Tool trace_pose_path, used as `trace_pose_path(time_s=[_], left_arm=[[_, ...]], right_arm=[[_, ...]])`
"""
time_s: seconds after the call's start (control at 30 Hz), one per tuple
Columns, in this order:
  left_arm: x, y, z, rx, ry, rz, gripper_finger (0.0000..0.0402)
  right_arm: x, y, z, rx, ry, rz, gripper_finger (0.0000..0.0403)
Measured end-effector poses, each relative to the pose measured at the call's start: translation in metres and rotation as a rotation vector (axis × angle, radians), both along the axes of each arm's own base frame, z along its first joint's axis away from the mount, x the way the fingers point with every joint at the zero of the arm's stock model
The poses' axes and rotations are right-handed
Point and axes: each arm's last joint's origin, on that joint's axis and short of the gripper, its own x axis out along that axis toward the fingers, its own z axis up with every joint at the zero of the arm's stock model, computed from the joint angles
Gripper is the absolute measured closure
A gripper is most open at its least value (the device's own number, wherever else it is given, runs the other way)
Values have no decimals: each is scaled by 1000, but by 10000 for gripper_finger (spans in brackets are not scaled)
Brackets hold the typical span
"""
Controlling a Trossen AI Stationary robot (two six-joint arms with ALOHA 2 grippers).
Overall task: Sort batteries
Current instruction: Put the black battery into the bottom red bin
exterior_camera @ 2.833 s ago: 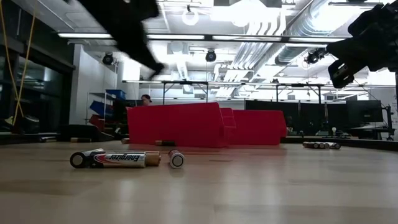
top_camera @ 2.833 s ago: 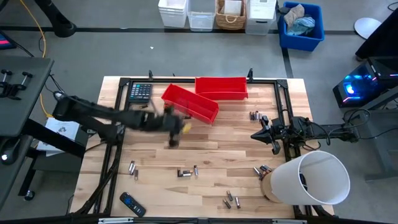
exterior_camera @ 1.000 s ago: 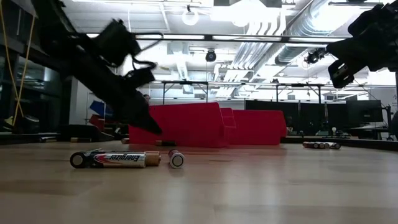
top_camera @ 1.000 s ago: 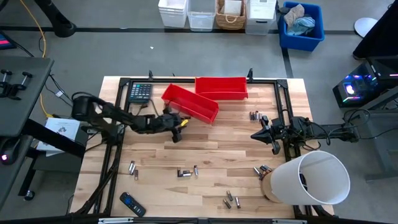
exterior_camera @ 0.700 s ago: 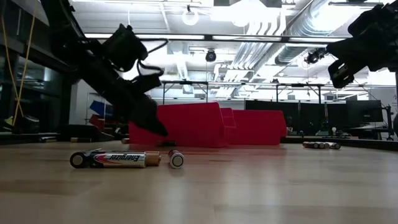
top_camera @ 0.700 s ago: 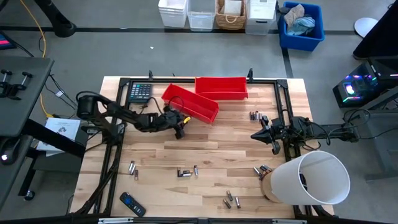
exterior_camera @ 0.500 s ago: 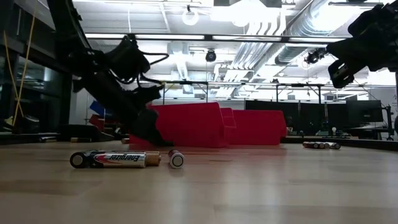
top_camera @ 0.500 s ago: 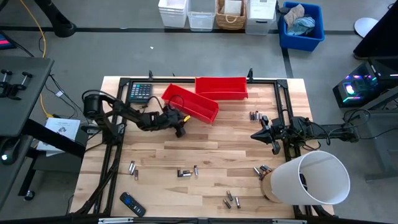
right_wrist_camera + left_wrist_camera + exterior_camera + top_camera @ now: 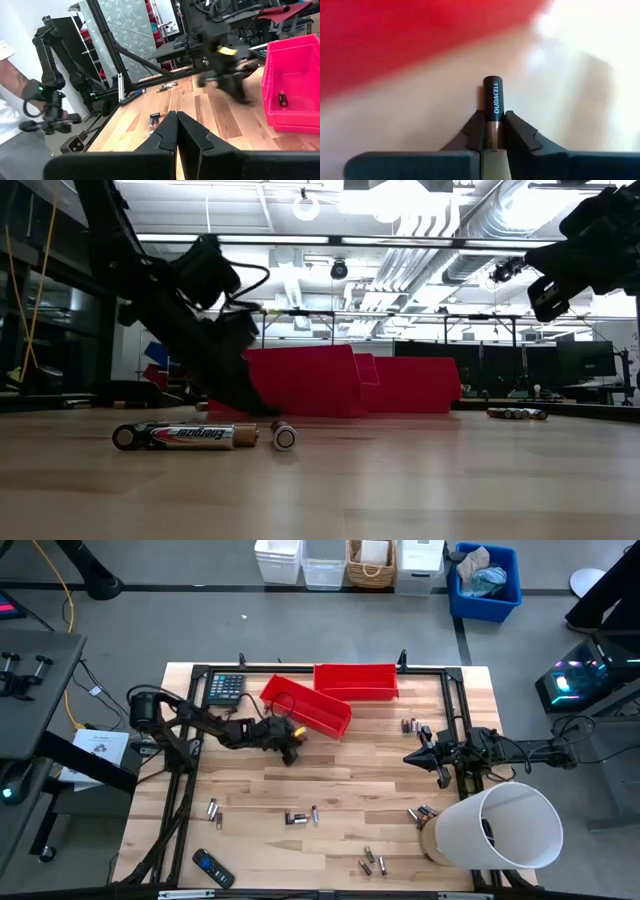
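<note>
Batteries lie scattered on the wooden table in small groups (image 9: 214, 810), (image 9: 296, 818), (image 9: 410, 726), (image 9: 372, 860); the low view shows some up close (image 9: 185, 436). My left gripper (image 9: 290, 752) is low beside the tilted red bin (image 9: 305, 706) and shut on a black-and-copper battery (image 9: 493, 100). A second red bin (image 9: 356, 681) stands behind it. One battery (image 9: 283, 97) lies inside a bin. My right gripper (image 9: 412, 757) waits shut at the table's right side, holding nothing. My left gripper pinches the battery's copper end (image 9: 493, 134) between its two fingertips (image 9: 475, 132). The fingers slant down from the table's left side and lie along the battery, whose black end (image 9: 493, 82) sticks out ahead of them. Whether the battery rests on the table, I cannot tell.
A calculator (image 9: 226, 687) lies at the far left corner and a remote control (image 9: 213, 868) at the near left. A big white cylinder (image 9: 500, 828) stands at the near right. A person (image 9: 12, 100) stands beyond the table's left side.
My left gripper has sunk toward the table in front of the tilted red bin and rolled about its own axis, with its arm drawn lower. The scattered batteries and the bins have stayed where they were.
</note>
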Motion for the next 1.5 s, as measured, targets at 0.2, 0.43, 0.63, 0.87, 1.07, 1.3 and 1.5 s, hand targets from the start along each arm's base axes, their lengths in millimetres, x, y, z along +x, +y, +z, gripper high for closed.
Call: trace_pose_path(time_s=[0.2,0.43,0.63,0.87,1.07,1.3,1.5], left_arm=[[0,-38,52,12,-216,-232,368],[-26,-6,111,312,-359,105,368],[-52,51,93,195,-155,204,366],[-55,69,97,234,-135,229,242],[-48,72,133,288,3,151,183],[-82,79,158,213,522,448,193],[-105,91,129,-66,699,590,199]], right_arm=[[0,0,0,0,0,0,402],[0,0,0,0,0,0,402],[0,0,0,0,0,0,402],[0,0,0,0,0,0,402],[0,0,0,0,-1,0,402],[0,0,0,0,0,0,402],[0,0,0,0,0,0,402]])
